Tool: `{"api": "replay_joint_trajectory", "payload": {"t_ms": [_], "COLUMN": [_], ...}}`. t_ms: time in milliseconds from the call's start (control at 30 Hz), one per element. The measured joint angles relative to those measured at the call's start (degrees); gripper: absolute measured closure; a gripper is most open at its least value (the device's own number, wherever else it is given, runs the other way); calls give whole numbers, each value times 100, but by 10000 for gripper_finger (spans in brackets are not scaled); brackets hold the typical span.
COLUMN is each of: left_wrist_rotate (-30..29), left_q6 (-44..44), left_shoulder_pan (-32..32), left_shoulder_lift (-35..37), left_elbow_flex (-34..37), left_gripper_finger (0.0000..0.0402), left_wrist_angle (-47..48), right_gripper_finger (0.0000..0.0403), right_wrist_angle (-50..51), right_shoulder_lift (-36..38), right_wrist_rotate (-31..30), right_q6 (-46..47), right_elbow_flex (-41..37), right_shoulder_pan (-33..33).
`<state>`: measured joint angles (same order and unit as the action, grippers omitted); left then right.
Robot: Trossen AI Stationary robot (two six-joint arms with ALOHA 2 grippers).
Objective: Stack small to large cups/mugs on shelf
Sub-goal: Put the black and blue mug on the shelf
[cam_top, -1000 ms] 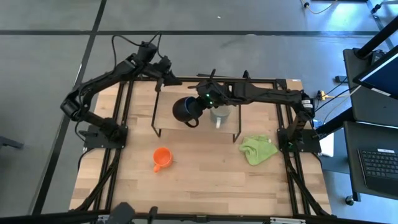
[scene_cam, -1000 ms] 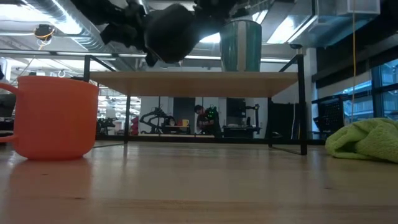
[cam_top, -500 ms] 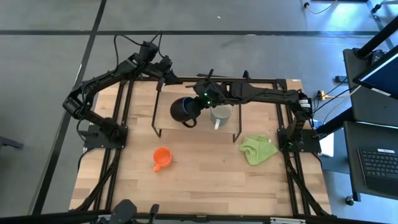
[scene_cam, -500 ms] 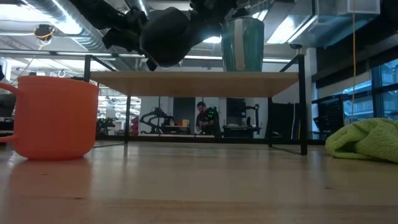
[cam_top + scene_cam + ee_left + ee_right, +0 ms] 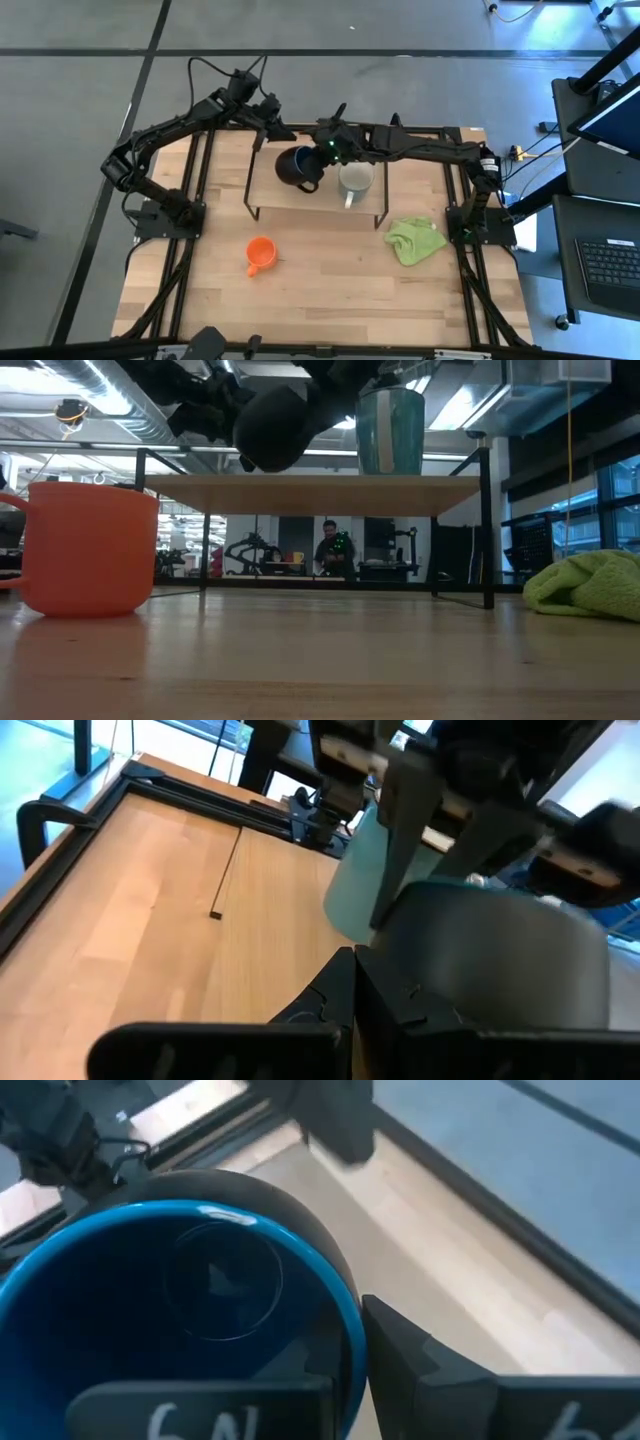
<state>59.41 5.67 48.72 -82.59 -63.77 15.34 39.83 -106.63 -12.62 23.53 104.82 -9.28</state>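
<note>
Dark blue mug (image 5: 296, 167) — carried by the right gripper (image 5: 322, 160), clamped on its rim, tilted above the shelf (image 5: 268, 195) beside the white mug (image 5: 355, 179) | change: mug is shifted slightly toward the shelf's back, still over the board — placement is judged near | left gripper (image 5: 268, 125) closed, empty, behind the shelf | orange mug (image 5: 260, 254) on the table, not yet stacked

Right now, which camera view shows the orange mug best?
The low view: the orange mug stands close and large on the table, its wall plain. The high view shows it small from above, handle included. Neither wrist view shows it.
</note>
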Motion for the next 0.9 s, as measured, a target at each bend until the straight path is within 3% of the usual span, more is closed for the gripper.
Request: {"api": "replay_joint_trajectory", "payload": {"t_ms": [133,433,900], "left_wrist_rotate": [-45,-137,-144], "left_q6": [31,17,87], "left_shoulder_pan": [18,190,172], "left_shoulder_lift": [0,0,0], "left_elbow_flex": [0,0,0], "left_gripper_finger": [401,401,401], "left_wrist_angle": [8,6,-136], "right_gripper_finger": [369,369,369], "right_wrist_angle": [150,1505,1162], "right_shoulder_lift": [0,0,-319], "right_wrist_rotate": [6,-57,493], "right_q6": [-275,-612,-535], "right_elbow_flex": [314,1181,1208], "right_shoulder_pan": [-10,-171,-295]}}
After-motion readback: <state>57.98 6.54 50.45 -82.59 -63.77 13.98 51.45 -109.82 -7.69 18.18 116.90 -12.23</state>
